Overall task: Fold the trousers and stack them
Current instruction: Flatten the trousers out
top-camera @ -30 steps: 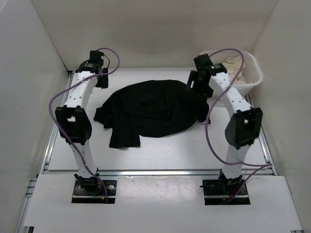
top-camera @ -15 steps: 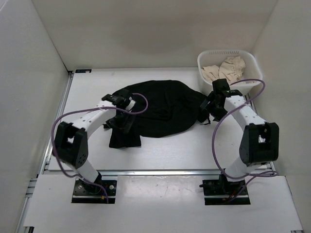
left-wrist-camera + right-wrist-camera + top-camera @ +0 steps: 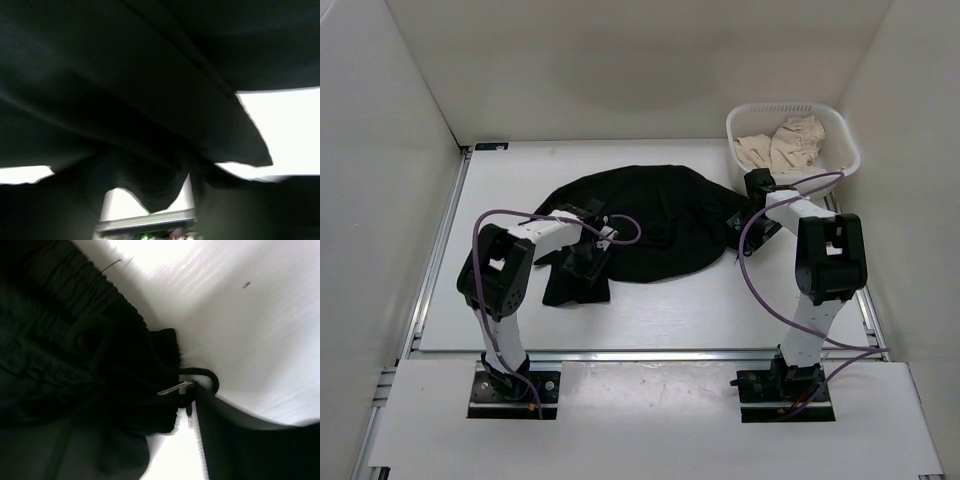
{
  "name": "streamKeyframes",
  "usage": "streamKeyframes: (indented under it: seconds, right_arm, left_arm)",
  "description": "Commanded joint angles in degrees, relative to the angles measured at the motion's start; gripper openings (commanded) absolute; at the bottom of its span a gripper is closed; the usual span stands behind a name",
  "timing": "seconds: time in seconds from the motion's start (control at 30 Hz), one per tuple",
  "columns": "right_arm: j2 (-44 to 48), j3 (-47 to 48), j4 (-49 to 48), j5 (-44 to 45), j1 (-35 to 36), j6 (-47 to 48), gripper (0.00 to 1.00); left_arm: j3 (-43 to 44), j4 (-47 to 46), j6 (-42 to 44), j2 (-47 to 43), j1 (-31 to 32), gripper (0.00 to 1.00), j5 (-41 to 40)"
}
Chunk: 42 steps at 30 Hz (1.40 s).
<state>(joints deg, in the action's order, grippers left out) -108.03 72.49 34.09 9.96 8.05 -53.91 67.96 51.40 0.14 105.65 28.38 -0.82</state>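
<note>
a: top view first. where do your trousers lie?
b: the trousers sit in a rounded black heap in the middle of the surface, one flap poking out toward the near left. white surface shows on every side: a broad strip on the near side, another on the left, a narrower one on the far side.
a: and your tools?
b: your left tool is down at the heap's near-left edge. your right tool is at its right edge, and the basket of pale cloth stands just behind that arm in the far right corner. from up here you cannot tell whether either tool is released or clenched.
a: left wrist?
b: blurred black folds of the trousers fill it, with surface showing at the right. the tool is lost in the dark: cannot tell.
a: right wrist?
b: the gathered waistband runs diagonally, and a drawstring tip lies at its edge beside bare surface. tool state: cannot tell.
</note>
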Motion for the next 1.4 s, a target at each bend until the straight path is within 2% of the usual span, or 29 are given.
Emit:
streamKeyframes:
  seconds: [0.0,0.03,0.07,0.1,0.13,0.27,0.3,0.37,0.4,0.43,0.53,0.63,0.8,0.87,0.97,1.07,1.13,1.17,1.37]
  right_arm:
    - [-2.4,1.9,-0.7,3.1,0.0,-3.0,0.53]
    - [-2.4,1.9,-0.7,3.1,0.0,-3.0,0.36]
    - [-2.4,1.9,-0.7,3.1,0.0,-3.0,0.12]
    - [-1.8,1.9,-0.1,3.1,0.0,-2.4,0.04]
    - [-1.0,1.3,-0.1,3.7,0.0,-2.4,0.00]
    - [7.9,-0.8,2.2,7.4,-0.5,2.3,0.00]
    - [10.1,-1.6,3.3,9.5,-1.0,4.4,0.00]
    - [17.5,-2.3,4.8,11.6,-1.7,7.6,0.00]
    - [20.0,-2.9,5.6,12.7,-2.5,8.6,0.00]
    - [25.0,-2.9,6.8,14.5,-2.5,9.7,0.00]
    - [31.1,-2.9,7.8,15.1,-3.9,14.0,0.00]
    - [36.0,-1.0,10.4,14.6,-3.9,16.9,0.00]
    - [37.2,6.2,16.7,14.0,-5.0,20.3,0.00]
    - [37.7,10.0,17.9,14.0,-5.8,21.4,0.00]
    - [38.3,14.3,19.3,11.5,-8.2,22.7,0.00]
    - [38.3,14.9,18.5,9.2,-8.2,23.4,0.00]
    - [35.7,14.3,19.1,5.3,-8.8,23.4,0.00]
    - [33.1,14.3,19.8,2.5,-10.8,23.4,0.00]
    - [29.6,14.3,20.8,0.3,-12.0,24.0,0.00]
  left_arm:
    - [-1.7,-1.4,-0.1,0.5,0.4,0.38,3.7]
    - [-2.5,-1.4,-0.1,0.5,0.4,0.20,3.7]
    - [-3.0,-1.4,-0.1,0.5,-0.3,0.14,2.3]
    - [-4.1,-1.4,-0.1,-0.3,-1.0,0.14,0.2]
    - [-4.8,-0.9,-0.1,-1.3,-2.0,0.14,-0.9]
    - [-7.6,-0.2,-0.1,-11.0,-11.1,0.14,-8.7]
    - [-8.1,0.9,-0.1,-15.7,-16.5,0.14,-11.5]
    - [-6.9,1.7,-0.1,-20.3,-22.5,0.14,-14.4]
    - [-5.0,2.4,-0.1,-24.3,-28.7,0.14,-16.0]
    - [-3.8,2.4,-0.1,-26.1,-31.7,0.14,-16.1]
    - [-1.0,3.1,-0.1,-30.3,-40.3,0.14,-16.1]
    - [0.8,4.7,-0.1,-31.4,-44.1,0.14,-16.8]
    - [9.0,5.8,-0.1,-31.4,-49.2,0.14,-18.1]
    - [12.3,5.8,-0.1,-30.2,-52.5,0.14,-18.1]
    - [21.7,5.8,-0.1,-27.0,-55.9,0.14,-17.4]
    - [26.3,5.8,-0.1,-20.3,-55.9,0.14,-16.8]
    - [31.7,5.8,-0.1,-15.5,-54.2,0.14,-15.8]
    - [37.2,5.8,-0.1,-8.3,-51.0,0.14,-16.3]
    - [49.7,5.8,-0.1,11.6,-43.9,0.14,-21.8]
